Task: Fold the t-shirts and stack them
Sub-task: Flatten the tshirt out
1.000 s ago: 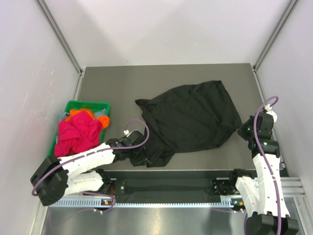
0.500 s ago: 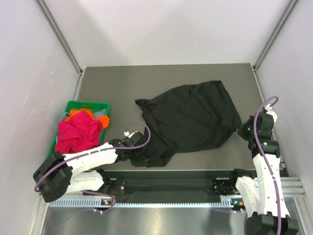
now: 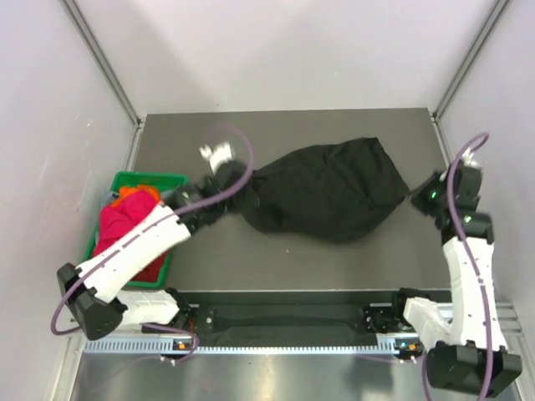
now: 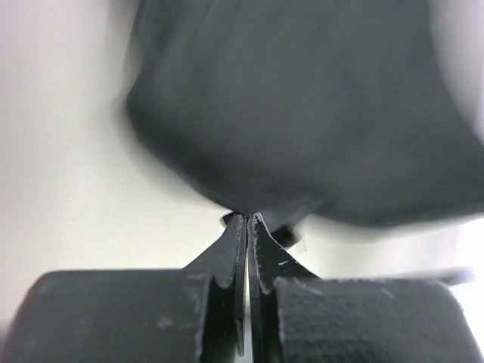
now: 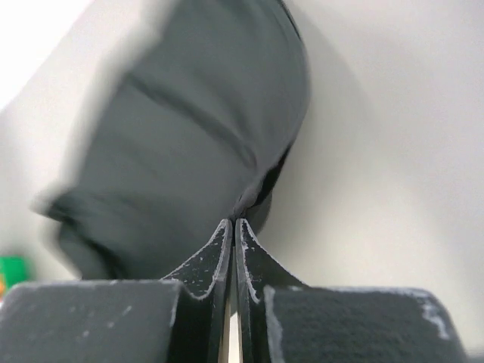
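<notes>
A dark grey table (image 3: 334,267) stands enclosed by plain white walls (image 3: 284,50) on three sides, with metal corner posts (image 3: 100,58) and a slotted aluminium rail (image 3: 292,344) along its near edge.

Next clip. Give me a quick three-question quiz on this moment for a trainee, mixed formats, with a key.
1. True or false: the left fingers and the right fingers are both shut on the black t-shirt.
2. Where does the magenta shirt lie? A) on top of the black t-shirt B) in the green bin C) at the table's far right corner
3. Fill in: seen from above, the right fingers pinch the black t-shirt at its ___ end.

Key: 1 true; 2 B; 3 right.
</notes>
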Tool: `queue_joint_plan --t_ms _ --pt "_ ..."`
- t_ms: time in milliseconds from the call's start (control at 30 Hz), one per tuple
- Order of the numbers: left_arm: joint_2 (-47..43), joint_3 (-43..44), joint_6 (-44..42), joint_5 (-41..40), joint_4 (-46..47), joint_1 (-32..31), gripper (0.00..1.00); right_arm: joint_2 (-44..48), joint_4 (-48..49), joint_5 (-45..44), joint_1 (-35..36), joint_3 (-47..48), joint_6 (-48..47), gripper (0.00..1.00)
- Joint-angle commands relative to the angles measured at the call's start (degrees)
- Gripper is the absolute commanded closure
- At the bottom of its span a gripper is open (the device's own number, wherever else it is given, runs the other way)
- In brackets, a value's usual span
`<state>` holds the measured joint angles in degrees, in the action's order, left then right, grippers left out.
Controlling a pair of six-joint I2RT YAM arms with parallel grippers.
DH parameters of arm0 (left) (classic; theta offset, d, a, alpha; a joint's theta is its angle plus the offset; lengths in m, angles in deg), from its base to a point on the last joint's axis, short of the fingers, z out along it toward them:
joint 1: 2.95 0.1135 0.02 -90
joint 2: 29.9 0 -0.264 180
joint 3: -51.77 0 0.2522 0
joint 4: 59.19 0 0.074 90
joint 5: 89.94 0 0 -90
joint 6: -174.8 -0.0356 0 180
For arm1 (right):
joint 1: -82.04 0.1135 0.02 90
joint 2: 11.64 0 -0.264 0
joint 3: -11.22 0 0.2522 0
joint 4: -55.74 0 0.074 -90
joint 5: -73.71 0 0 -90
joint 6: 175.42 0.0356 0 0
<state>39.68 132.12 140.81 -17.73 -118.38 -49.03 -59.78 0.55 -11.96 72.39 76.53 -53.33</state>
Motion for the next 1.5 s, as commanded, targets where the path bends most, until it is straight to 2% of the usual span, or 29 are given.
queue_joint_plan --t_ms 0,33,167,233,333,433,567,733,867,1033,1133,1200,1233,1333,1400,1467 --pt "2.8 21.0 -10.2 -9.8 -3.2 4.8 1.00 -3.9 2.8 2.5 -0.5 19.3 -0.5 1.00" --pt "4.8 29.7 -10.9 -10.1 -3.8 6.5 1.00 -6.3 -0.2 2.2 -0.5 28.8 -1.1 1.00" --pt "6.9 46.6 -12.6 -10.3 -4.6 8.2 1.00 -10.1 -8.8 -1.3 -0.6 51.1 -1.3 1.00" --pt "6.0 50.5 -12.6 -6.7 -4.0 8.1 1.00 -10.3 -13.5 -3.9 -0.6 60.4 -0.9 1.00" --pt "1.2 50.2 -9.7 2.0 -0.8 8.1 1.00 -7.3 -16.7 -5.2 -0.5 65.0 0.3 1.00" --pt "-4.9 45.2 -6.3 7.3 0.6 8.2 1.00 -2.0 -18.9 -5.5 -0.5 64.3 0.8 1.00" --pt "-12.0 40.6 -3.4 8.4 0.5 8.2 1.00 4.8 -20.7 -6.1 -0.6 62.4 1.7 1.00" --pt "-13.1 45.0 -5.4 7.7 -2.0 8.2 1.00 8.4 -18.3 -4.5 -0.6 60.2 4.5 1.00" --pt "-8.9 45.6 -8.5 6.3 -3.5 8.2 1.00 7.2 -12.2 -2.1 -0.6 52.0 4.4 1.00" --pt "0.0 45.0 -13.7 -2.3 -3.3 8.3 1.00 3.8 2.6 -1.3 -0.7 38.4 4.5 1.00" --pt "5.9 47.7 -15.7 -1.1 -0.8 12.4 1.00 -0.1 10.4 0.2 -0.6 33.4 5.5 1.00" --pt "10.8 49.2 -15.4 2.5 1.1 17.1 1.00 -4.6 14.4 2.0 -0.5 32.7 5.9 1.00" --pt "12.5 50.3 -14.5 7.3 1.7 22.1 1.00 -6.2 15.7 2.4 -0.6 32.9 6.1 1.00" --pt "18.9 51.8 -12.6 15.1 6.7 29.9 1.00 -13.5 19.8 4.8 -0.6 36.2 5.5 1.00" --pt "22.7 52.8 -12.7 16.0 11.4 31.7 1.00 -19.2 20.4 6.0 -0.5 41.7 4.6 1.00" --pt "26.1 57.4 -11.9 18.6 12.6 33.6 1.00 -22.7 19.5 6.7 -0.5 46.2 2.6 1.00"
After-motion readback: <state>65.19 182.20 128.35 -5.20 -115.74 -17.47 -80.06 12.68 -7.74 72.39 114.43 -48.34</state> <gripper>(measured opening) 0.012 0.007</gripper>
